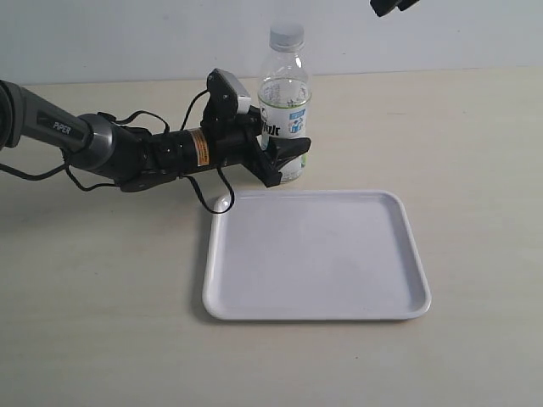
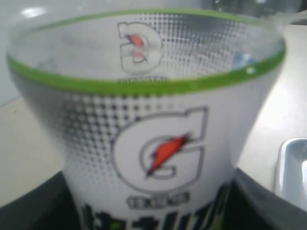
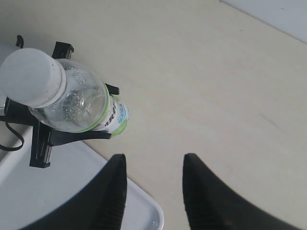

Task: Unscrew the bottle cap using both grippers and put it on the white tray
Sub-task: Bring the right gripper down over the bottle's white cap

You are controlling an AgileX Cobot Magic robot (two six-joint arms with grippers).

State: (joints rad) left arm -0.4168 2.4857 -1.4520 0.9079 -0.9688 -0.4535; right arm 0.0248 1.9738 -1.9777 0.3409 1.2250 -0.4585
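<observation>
The left arm (image 1: 93, 140), marked "PIPER" and trailing black cables, reaches in low over the tan table (image 1: 102, 339) from well to the left of the bottle (image 1: 284, 106). Its left gripper (image 1: 293, 159) is clamped on the bottle's lower body, one black finger on each side of the label. In the left wrist view the label fills the picture, with a dark finger at either side of it.

The bottle is held upright a little above the table, clear plastic above the green band of the label. The bottle cap (image 1: 287, 35) is white and sits on the bottle's neck, straight above the grip. Whether it is screwed tight or already loose cannot be told from these views.

The white tray (image 1: 314, 263) lies flat on the table just in front of the bottle, stretching off to the bottle's right.

The right gripper (image 3: 154, 162) hangs high above and to the right of the bottle, only its tip showing at the top edge of the exterior view. Its two fingers stand apart with nothing between them, and its wrist view looks down on the cap from above and to one side.
</observation>
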